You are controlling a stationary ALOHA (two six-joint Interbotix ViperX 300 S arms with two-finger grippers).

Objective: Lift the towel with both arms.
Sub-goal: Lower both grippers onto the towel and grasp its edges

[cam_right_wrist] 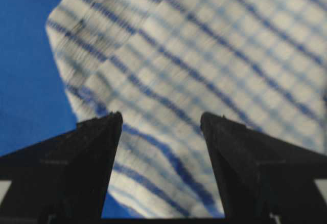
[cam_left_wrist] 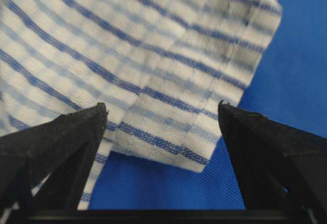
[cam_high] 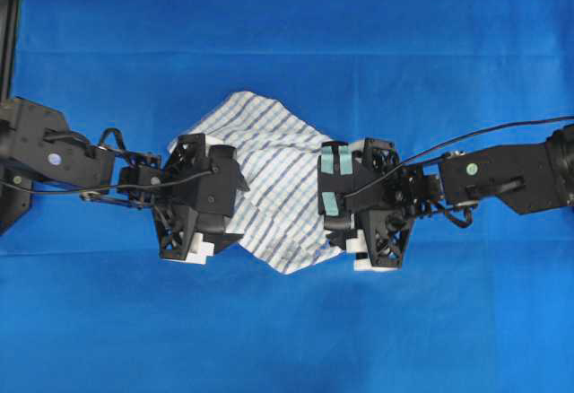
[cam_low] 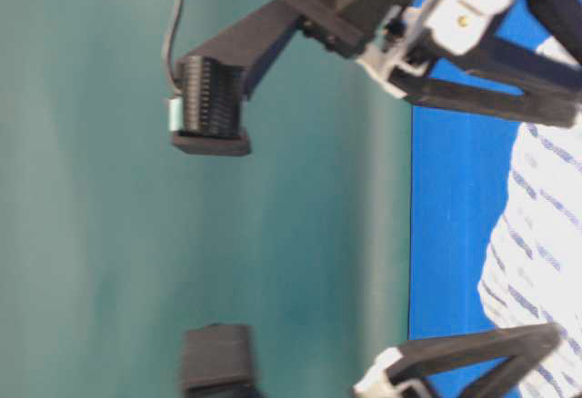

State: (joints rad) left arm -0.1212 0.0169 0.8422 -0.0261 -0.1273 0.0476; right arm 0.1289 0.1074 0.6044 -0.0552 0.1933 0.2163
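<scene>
Tablecloth (cam_high: 287, 16) of plain matte blue covers the tabletop, and at its middle lies the towel (cam_high: 273, 187), a soft rumpled white cloth with thin blue stripes, flanked by the left pincer (cam_left_wrist: 162, 112) at nine o'clock and the right pincer (cam_right_wrist: 161, 120) at three o'clock, both spread with pointed black fingers over its edges.

The towel (cam_high: 269, 187) is white with thin blue and dark-blue stripes; the tablecloth (cam_high: 287, 43) around it is plain blue; the fingers (cam_left_wrist: 56, 147) are black.
</scene>
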